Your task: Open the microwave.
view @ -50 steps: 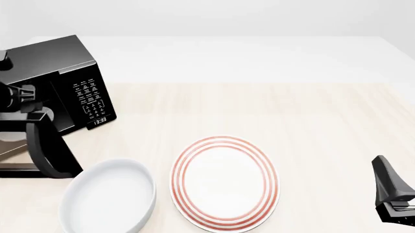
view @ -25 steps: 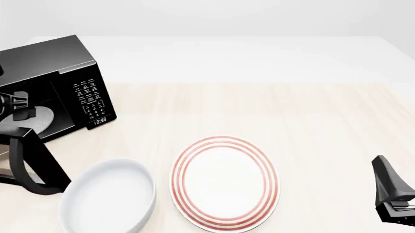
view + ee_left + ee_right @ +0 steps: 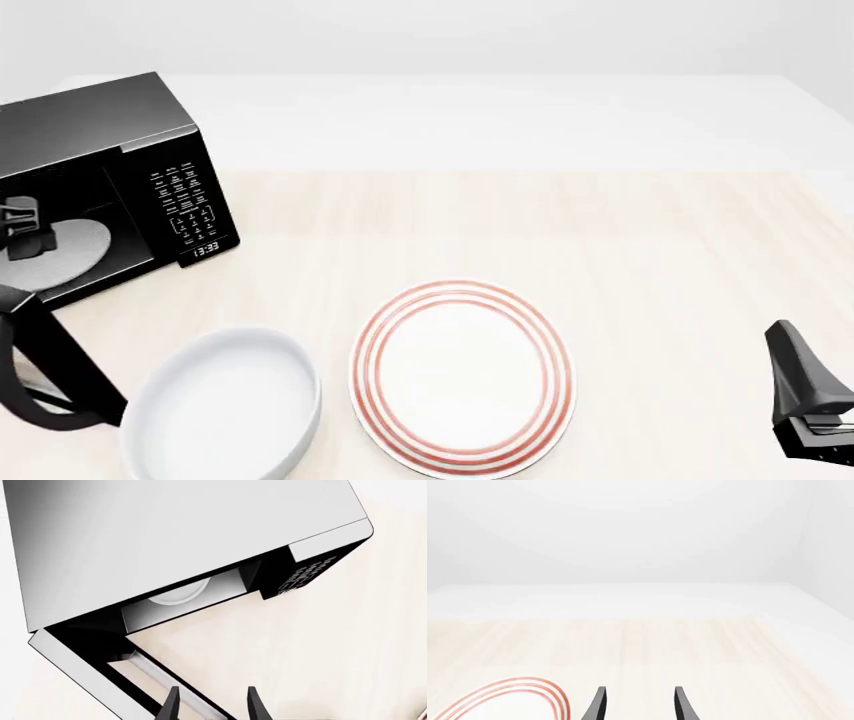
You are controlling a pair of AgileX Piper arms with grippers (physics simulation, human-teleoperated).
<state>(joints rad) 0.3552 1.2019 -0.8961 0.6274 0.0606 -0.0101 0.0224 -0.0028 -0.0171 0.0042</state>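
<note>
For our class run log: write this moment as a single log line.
task: open microwave | door: swung open, turntable visible | left gripper: open, at door | right gripper: open, idle

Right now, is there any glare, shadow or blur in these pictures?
Left wrist view: the microwave top is washed pale grey by glare. Front view: soft, almost shadowless light, with the plate and bowl sharp. Right wrist view: bright, hazy white background, no blur.
</note>
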